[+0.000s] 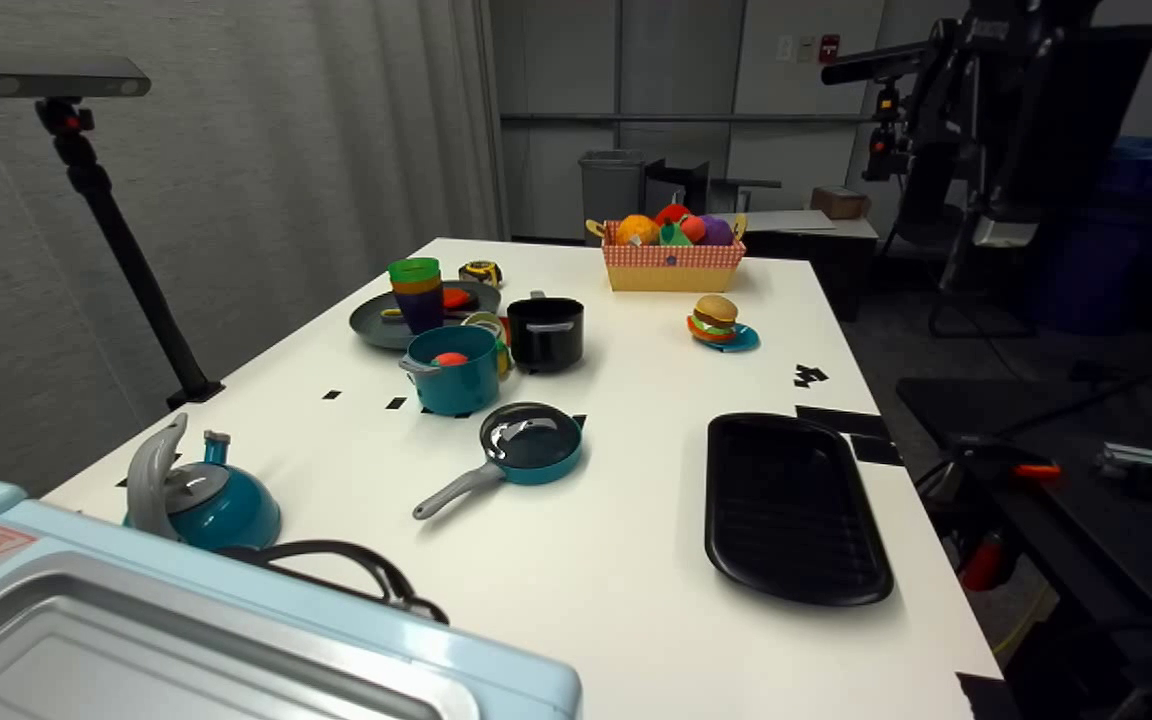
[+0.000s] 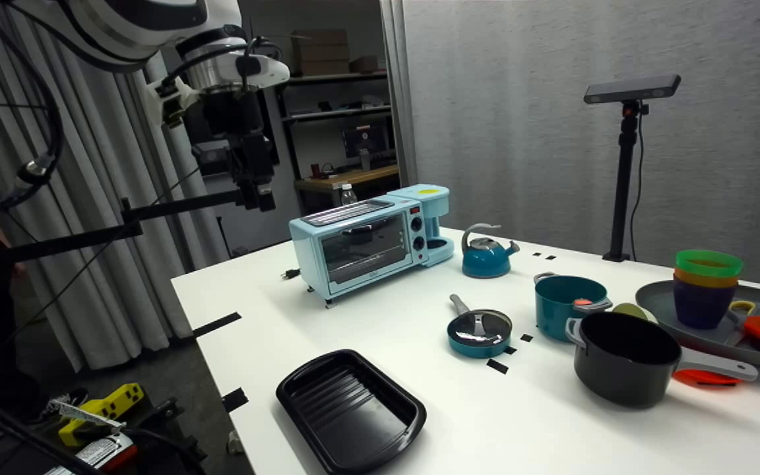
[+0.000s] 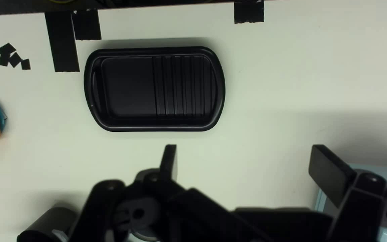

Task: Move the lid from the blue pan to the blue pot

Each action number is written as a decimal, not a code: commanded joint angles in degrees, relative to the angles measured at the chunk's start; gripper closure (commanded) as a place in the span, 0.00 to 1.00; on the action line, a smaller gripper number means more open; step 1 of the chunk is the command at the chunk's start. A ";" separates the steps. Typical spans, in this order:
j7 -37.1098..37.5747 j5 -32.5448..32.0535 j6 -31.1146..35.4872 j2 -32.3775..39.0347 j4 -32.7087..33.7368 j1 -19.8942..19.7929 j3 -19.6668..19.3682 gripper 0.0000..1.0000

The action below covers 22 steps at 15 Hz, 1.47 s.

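The lid (image 2: 480, 326) sits on the blue pan (image 2: 476, 350), the blue pot (image 2: 557, 315) near it (the gripper (image 3: 244, 158) gapes wide).

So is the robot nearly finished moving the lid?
Not yet. Done: nothing that I can see, because the lid is on the blue pan. In hand: nothing; the pincer is wide open, up away from the lid. Left: the whole job, grabbing the lid, lifting it and setting it on the blue pot, whose top is uncovered.
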 commanded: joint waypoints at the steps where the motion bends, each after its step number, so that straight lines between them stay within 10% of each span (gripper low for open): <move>1: 2.14 -4.04 -0.92 3.69 3.09 -1.80 0.77 0.00; 7: -4.46 -9.30 -1.78 11.87 9.33 -4.11 -3.68 0.00; 16: -34.21 -10.47 -0.92 22.39 20.79 -4.90 -11.21 0.00; 22: -33.61 -9.92 -0.40 22.96 20.89 -4.79 -11.09 0.00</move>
